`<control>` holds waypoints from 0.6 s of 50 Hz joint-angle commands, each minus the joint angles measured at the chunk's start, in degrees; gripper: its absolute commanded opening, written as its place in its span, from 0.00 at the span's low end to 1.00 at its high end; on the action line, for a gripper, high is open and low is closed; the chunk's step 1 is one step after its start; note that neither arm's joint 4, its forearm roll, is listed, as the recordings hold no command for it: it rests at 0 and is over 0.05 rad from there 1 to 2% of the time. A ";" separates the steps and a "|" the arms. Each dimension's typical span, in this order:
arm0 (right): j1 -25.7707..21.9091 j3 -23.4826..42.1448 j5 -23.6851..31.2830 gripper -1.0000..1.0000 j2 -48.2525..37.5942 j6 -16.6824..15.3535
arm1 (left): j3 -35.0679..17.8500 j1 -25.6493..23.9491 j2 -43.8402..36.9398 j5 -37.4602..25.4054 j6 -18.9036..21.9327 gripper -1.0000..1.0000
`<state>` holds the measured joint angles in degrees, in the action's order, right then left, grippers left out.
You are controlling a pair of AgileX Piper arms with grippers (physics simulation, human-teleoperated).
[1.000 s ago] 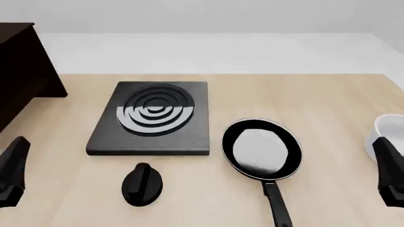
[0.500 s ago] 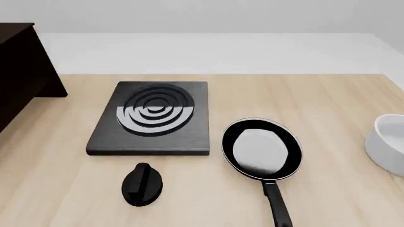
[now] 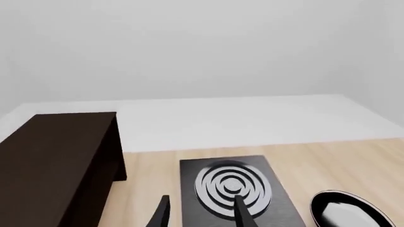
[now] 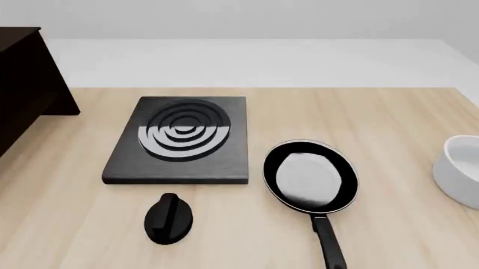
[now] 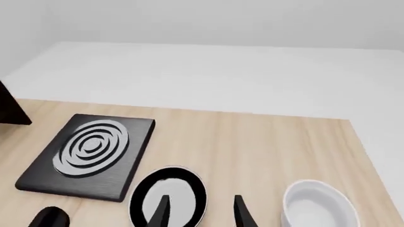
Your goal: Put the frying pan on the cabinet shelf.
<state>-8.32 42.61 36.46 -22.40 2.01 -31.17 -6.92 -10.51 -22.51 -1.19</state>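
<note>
The frying pan (image 4: 311, 178) lies on the table right of the stove, its long black handle (image 4: 329, 244) pointing toward the near edge. It also shows in the right wrist view as the pan (image 5: 167, 198) and at the edge of the left wrist view (image 3: 347, 213). The dark cabinet (image 4: 22, 84) stands at the far left; the left wrist view shows its flat top board (image 3: 60, 161). My left gripper (image 3: 202, 215) and right gripper (image 5: 200, 213) both hang open and empty high above the table, out of the front view.
A black stove plate (image 4: 179, 140) with concentric rings sits left of the pan. A small black oval knob (image 4: 168, 218) lies in front of it. A white bowl (image 4: 460, 168) stands at the right edge of the table.
Both grippers, seen at the front view's lower corners a second ago, have left that view. The pan and other objects have not moved.
</note>
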 commanded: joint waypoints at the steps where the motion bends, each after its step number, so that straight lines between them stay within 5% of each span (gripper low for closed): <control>1: -6.59 12.54 13.90 1.00 -8.98 3.49 | -4.17 -0.73 -1.60 -2.09 -0.74 1.00; 9: -10.86 13.07 20.81 1.00 -12.89 6.92 | -5.97 -0.98 -1.91 -3.13 -1.31 1.00; 11: -11.63 12.63 22.16 1.00 -13.20 11.25 | -6.18 -1.25 -1.87 -3.30 -1.00 1.00; 18: -19.35 11.75 25.67 1.00 -16.72 16.50 | -6.65 -1.63 -2.28 -3.42 -1.12 1.00; 30: -24.96 11.66 28.32 1.00 -23.55 20.14 | -7.03 -1.91 -2.32 -3.93 -1.71 1.00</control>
<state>-27.91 54.30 61.70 -40.95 17.99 -37.74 -8.48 -12.66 -26.02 -2.53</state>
